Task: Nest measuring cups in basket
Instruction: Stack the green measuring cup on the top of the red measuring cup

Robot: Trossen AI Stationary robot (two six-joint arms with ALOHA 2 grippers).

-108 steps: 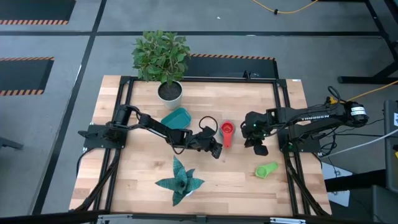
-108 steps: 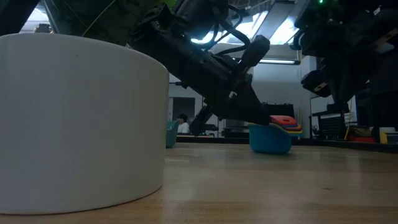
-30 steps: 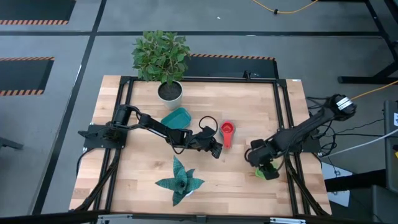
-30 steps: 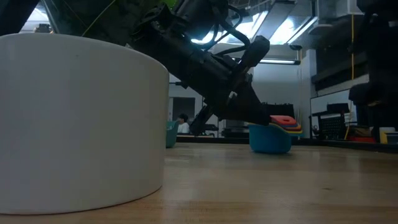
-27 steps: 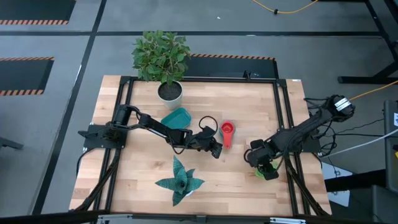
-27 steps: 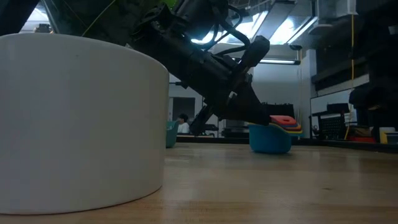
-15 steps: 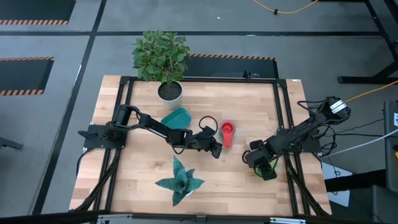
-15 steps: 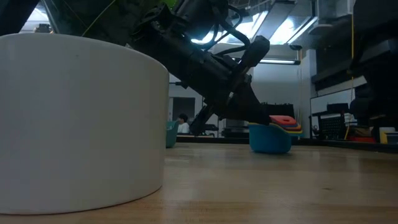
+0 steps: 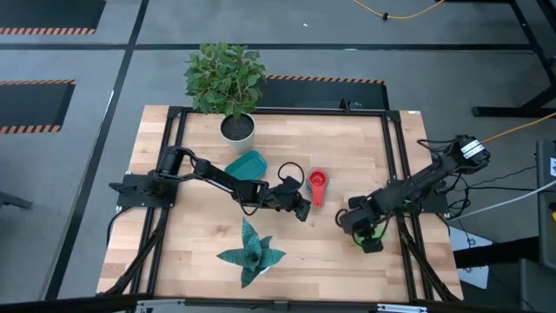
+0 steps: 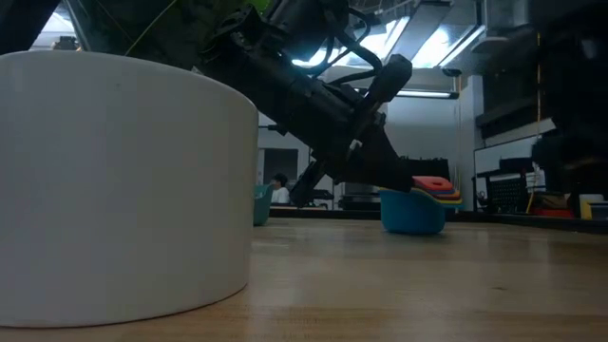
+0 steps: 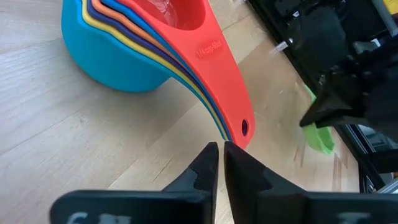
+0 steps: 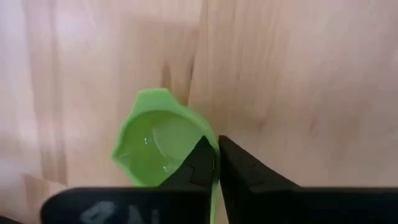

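Note:
Nested measuring cups [image 9: 317, 185] stand mid-table, red on top and light blue outermost [image 11: 118, 62], their handles stacked. My left gripper [image 11: 219, 149] is shut just short of the handle ends [image 11: 239, 127]; whether it touches them I cannot tell. A green measuring cup [image 12: 155, 146] rests on the wood near the table's right edge, with my right gripper [image 12: 216, 152] shut on it from above, hiding most of it in the high view [image 9: 368, 237]. The teal basket [image 9: 246, 163] sits on the table just beyond my left arm. My right gripper pinches the green cup's rim wall [image 12: 208, 142], one finger over the inside of the bowl and one outside. The fingers come from above, pointing steeply down. A green sliver [image 12: 212, 186] runs back between the fingers. The cup's opening faces up toward the wrist.
A potted plant in a white pot [image 9: 236, 129] stands at the far side and the teal plant's pot fills the left of the low view [image 10: 123, 180]. A teal star-shaped plant [image 9: 250, 252] lies near the front edge. Black frame rails [image 9: 395, 165] run along the table's sides.
My right gripper has come down and toward the table's front over the green cup and has shut on its rim. The cup has stayed where it was on the table. The left arm and the stack have kept still.

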